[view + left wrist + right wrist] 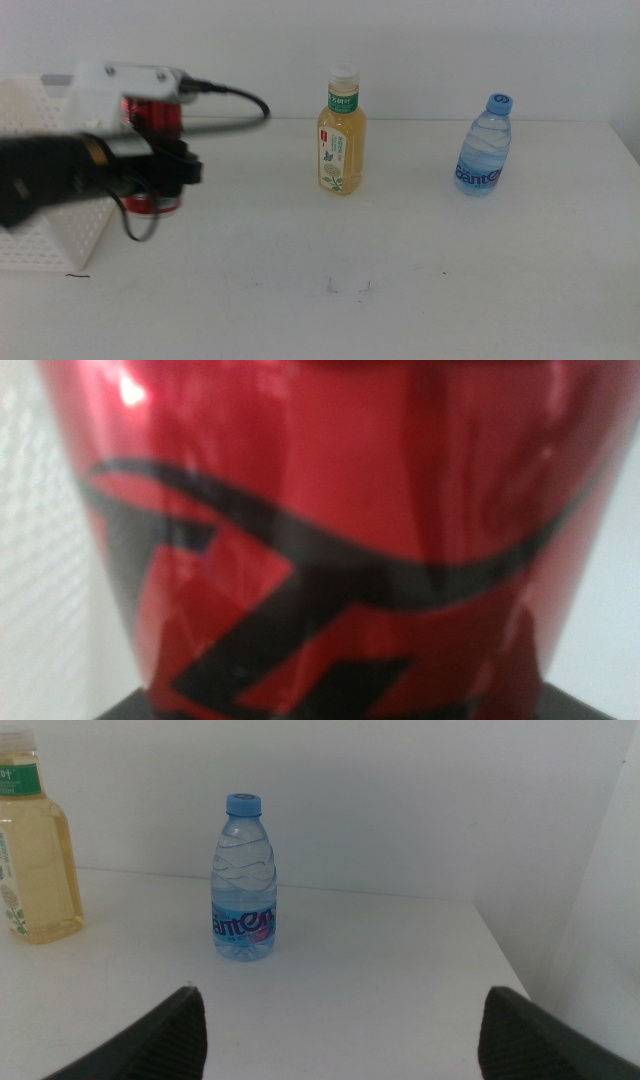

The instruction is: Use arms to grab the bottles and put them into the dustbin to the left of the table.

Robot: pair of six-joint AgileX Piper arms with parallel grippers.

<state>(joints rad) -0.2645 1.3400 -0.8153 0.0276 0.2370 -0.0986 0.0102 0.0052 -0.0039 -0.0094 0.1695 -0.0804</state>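
My left gripper (165, 168) reaches in from the left and is shut on the red can (155, 115), right beside the white dustbin (45, 235) at the table's left edge. The can (320, 510) fills the left wrist view, so the jaws hardly show there. The tall yellow tea bottle (342, 135) stands upright at the back middle; its edge shows in the right wrist view (35, 860). The small blue-capped water bottle (485, 148) stands upright at the back right, straight ahead of my open, empty right gripper (340, 1040), and well apart from it (243, 880).
The white table (400, 260) has a few dark specks near the front middle. A white wall runs behind the table. The table's right edge (510, 960) lies well to the right of the water bottle. The right arm is out of the middle view.
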